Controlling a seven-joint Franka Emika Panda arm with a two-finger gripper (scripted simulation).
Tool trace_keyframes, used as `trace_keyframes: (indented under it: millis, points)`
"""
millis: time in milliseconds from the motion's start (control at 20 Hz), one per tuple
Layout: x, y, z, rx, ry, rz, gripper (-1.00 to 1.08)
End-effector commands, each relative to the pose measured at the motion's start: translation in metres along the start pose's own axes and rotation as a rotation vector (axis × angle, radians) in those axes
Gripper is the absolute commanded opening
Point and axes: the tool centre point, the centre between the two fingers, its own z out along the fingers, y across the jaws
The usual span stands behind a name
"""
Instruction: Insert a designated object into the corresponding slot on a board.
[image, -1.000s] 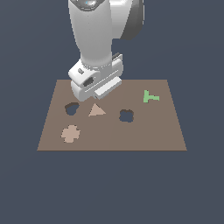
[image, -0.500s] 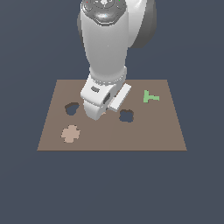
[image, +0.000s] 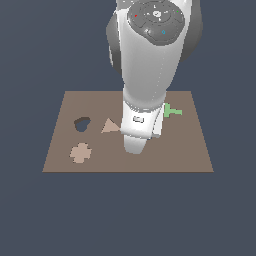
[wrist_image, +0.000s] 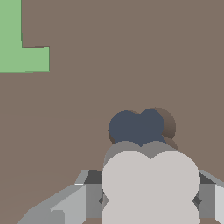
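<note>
The brown board (image: 190, 150) lies flat, and the arm stands over its middle. In the wrist view my gripper (wrist_image: 151, 199) is shut on a pale clover-shaped piece (wrist_image: 151, 179). Just beyond the piece, the dark clover-shaped slot (wrist_image: 136, 127) shows in the board (wrist_image: 131, 52), partly covered by it. In the exterior view the hand (image: 136, 142) hides both this slot and the piece. The dark heart-shaped slot (image: 81, 123) is open toward the exterior view's left.
A tan triangle (image: 110, 126) and a tan cross (image: 80, 152) sit in the board on the exterior view's left. A green T-shaped piece (image: 172, 111) (wrist_image: 22, 48) lies on the board at the far right, beside the arm.
The arm has swung toward the exterior view's right and toward the board's near edge. It now covers the clover slot and has uncovered the triangle.
</note>
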Motion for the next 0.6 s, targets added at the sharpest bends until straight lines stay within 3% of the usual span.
trace_keyframes:
  millis: [0, 550]
  points:
    - [0.009, 0.003, -0.001, 0.0, 0.0, -0.051, -1.0]
    - [0.021, 0.005, 0.001, 0.0, 0.0, -0.11, -1.0]
